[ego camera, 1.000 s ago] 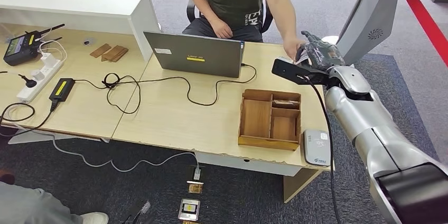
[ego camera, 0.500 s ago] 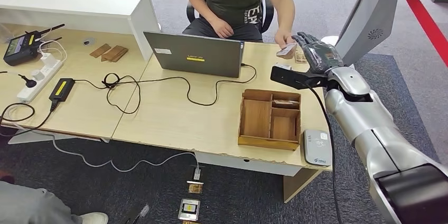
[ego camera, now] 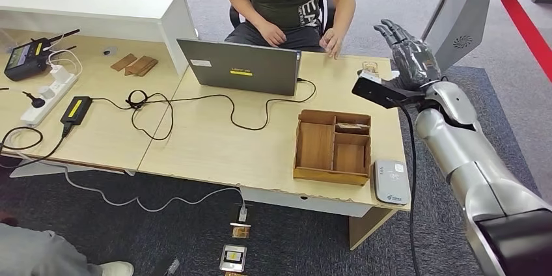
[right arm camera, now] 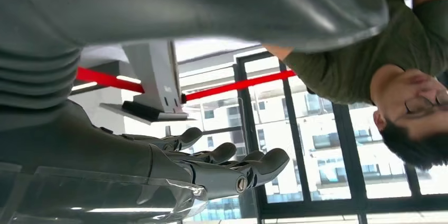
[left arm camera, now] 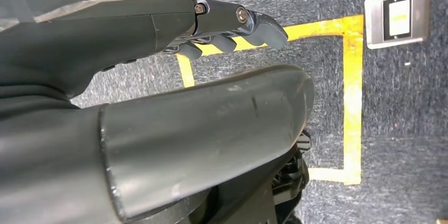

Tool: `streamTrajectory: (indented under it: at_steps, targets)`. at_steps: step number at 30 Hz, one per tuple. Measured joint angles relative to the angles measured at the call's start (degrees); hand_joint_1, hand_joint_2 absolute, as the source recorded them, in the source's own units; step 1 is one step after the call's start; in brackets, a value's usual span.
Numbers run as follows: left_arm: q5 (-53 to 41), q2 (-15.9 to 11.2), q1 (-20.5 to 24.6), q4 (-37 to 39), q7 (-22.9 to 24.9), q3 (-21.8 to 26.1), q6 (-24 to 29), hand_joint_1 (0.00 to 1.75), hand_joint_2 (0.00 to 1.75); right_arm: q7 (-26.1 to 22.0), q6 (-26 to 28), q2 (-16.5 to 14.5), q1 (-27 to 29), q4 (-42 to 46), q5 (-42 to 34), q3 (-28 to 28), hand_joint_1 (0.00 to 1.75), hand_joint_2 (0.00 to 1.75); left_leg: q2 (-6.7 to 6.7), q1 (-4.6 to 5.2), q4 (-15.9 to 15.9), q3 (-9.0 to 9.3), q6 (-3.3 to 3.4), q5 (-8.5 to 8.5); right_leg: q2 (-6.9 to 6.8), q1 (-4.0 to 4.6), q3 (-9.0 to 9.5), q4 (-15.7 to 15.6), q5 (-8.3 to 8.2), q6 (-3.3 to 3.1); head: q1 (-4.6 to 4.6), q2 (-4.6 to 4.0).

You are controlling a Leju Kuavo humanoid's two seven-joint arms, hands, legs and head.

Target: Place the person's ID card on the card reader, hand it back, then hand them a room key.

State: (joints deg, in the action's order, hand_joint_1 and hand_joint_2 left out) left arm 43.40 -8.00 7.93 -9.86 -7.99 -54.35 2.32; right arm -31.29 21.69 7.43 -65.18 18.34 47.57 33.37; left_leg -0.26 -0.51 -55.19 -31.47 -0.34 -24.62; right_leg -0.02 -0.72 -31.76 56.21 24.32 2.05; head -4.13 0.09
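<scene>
Right hand [ego camera: 409, 55] raised, fingers spread, holding nothing, past the desk's far-right edge; card reader [ego camera: 390, 181] well apart (near corner); left hand [left arm camera: 158, 102] unclear.

The white card reader [ego camera: 390, 181] lay flat at the bench's [ego camera: 260, 146] near right corner, just beside the wooden tray [ego camera: 332, 147], well apart from the right hand's fingers [ego camera: 392, 29]. A small card [ego camera: 370, 68] lay flat on the bench near those fingers.
</scene>
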Motion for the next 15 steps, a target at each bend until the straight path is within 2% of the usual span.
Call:
streamTrajectory:
  at_steps: [6, 11, 15]
  targets:
    - [2.76, 0.39, -0.17, 0.00, 2.57, 0.38, 1.49, 0.00, 0.00, -4.19, -0.22, 2.45, 5.79, 3.20, -8.55, -3.50, 0.00, 0.00, -0.01, 0.00, 0.00, 0.02, 0.00, 0.00, 0.00, 0.00, 0.03, -0.02, 0.00, 0.00, 0.01, 0.01]
    - [3.88, 0.55, -0.34, 0.00, 4.04, 0.96, 2.28, 0.00, 0.00, -4.45, -1.83, 4.61, 10.76, 6.61, -12.78, -4.64, 0.00, 0.00, -0.02, 0.00, 0.00, 0.01, 0.01, -0.01, 0.00, 0.00, 0.02, -0.02, 0.00, 0.00, 0.01, 0.00]
    - [5.17, 0.86, -0.38, 0.00, 5.36, 1.57, 3.97, 0.00, 0.00, -2.54, -4.20, 6.44, 14.71, 10.94, -21.34, -4.81, 0.00, 0.00, -0.03, -0.01, 0.00, 0.03, 0.01, -0.01, -0.04, 0.01, 0.05, -0.05, 0.01, 0.01, 0.01, 0.00]
